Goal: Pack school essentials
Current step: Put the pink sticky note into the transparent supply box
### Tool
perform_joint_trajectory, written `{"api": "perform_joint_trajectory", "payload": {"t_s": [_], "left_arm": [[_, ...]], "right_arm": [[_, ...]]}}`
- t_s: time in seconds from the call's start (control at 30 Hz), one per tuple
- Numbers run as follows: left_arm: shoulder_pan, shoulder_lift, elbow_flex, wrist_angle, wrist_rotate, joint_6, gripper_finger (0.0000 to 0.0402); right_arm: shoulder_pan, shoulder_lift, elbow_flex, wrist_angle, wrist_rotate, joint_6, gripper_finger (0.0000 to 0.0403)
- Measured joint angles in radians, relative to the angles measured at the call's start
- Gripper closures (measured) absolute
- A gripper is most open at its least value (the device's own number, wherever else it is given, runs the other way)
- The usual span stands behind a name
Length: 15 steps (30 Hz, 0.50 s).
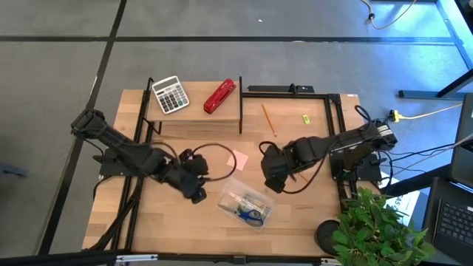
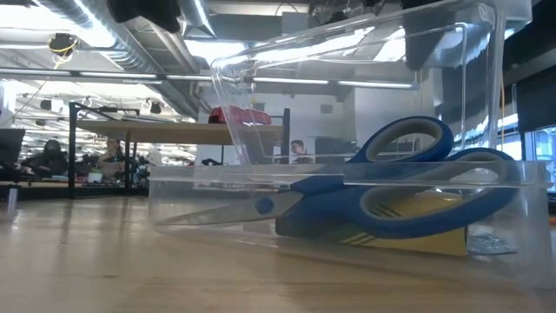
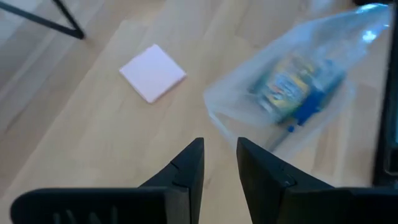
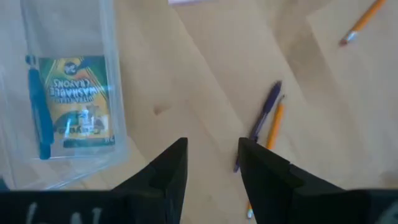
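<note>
Two dark, chunky jointed arms

The left arm and right arm are matt black with blocky segments; black cables loop beside each at frame centre, and each wrist view shows two angular black fingers.

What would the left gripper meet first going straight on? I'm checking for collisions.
Probably bare table: the left gripper, empty and slightly open, points between the pink notepad and the clear box. Depth is unclear.

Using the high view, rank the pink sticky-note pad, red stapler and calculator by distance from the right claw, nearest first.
1. Pink sticky-note pad, just left of the right claw, mid-table.
2. Red stapler, on the raised shelf at the table's far edge.
3. Calculator, on the same shelf, farther left.
</note>
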Motion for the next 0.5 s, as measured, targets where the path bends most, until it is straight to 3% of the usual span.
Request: {"api": "perform_joint_trajectory", "payload": {"t_s": [0.23,0.5], "left_arm": [[0.197,0.004,0.000,0.005,0.143,0.041,0.0314],[0.362,0.030,0.000,0.033,0.187,0.090,0.0314]], "right_arm": [[-0.031,-0.011,-0.064,0.133,-0.089,-0.097,0.0258],[-0.112,-0.073,-0.129,0.141,-0.119,-0.298,0.0258]]}}
